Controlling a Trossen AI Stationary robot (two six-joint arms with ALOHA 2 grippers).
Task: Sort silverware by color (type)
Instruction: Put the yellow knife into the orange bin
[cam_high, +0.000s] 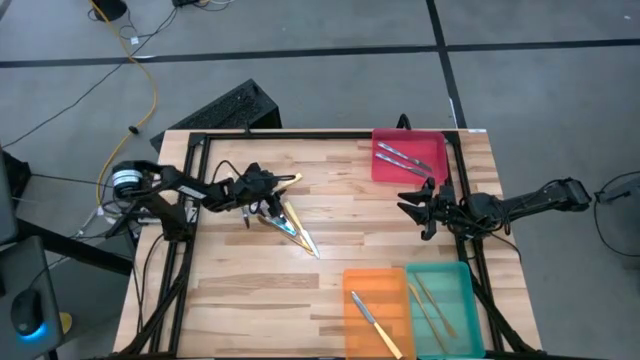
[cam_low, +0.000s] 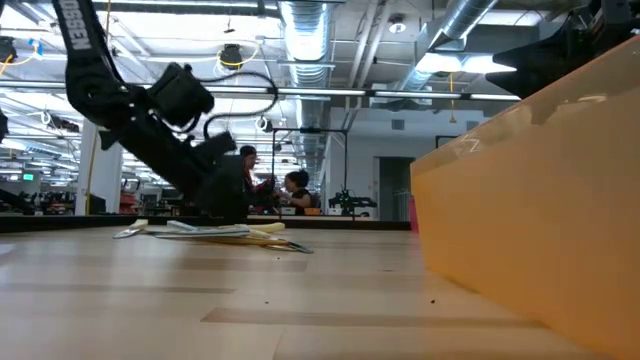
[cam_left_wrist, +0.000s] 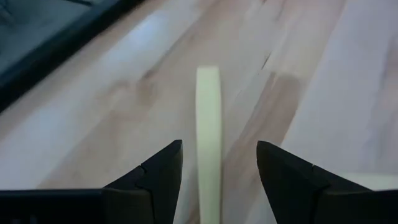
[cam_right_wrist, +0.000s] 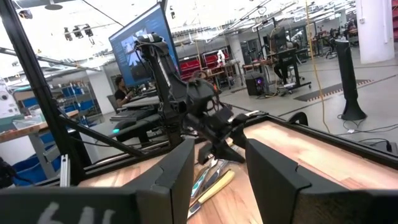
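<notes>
A pile of silverware (cam_high: 292, 220) lies on the wooden table left of centre, with yellow, pale and silver pieces crossing each other. My left gripper (cam_high: 277, 192) is low over the pile's far end, open. Its two fingers stand on either side of a pale yellow handle (cam_left_wrist: 208, 124), with a gap on each side. That handle (cam_high: 290, 180) sticks out past the fingers toward the far edge. My right gripper (cam_high: 408, 205) hangs open near the right rail, pointing at the pile (cam_right_wrist: 211, 177) and holding nothing. The low view shows the pile (cam_low: 215, 232) flat on the table under the left arm.
A red tray (cam_high: 436, 168) at the far right holds two silver pieces. An orange tray (cam_high: 352, 330) at the near edge holds one yellow-handled piece. A teal tray (cam_high: 462, 310) beside it holds tan wooden ones. A black frame (cam_high: 190, 200) borders the table. People sit in the room behind.
</notes>
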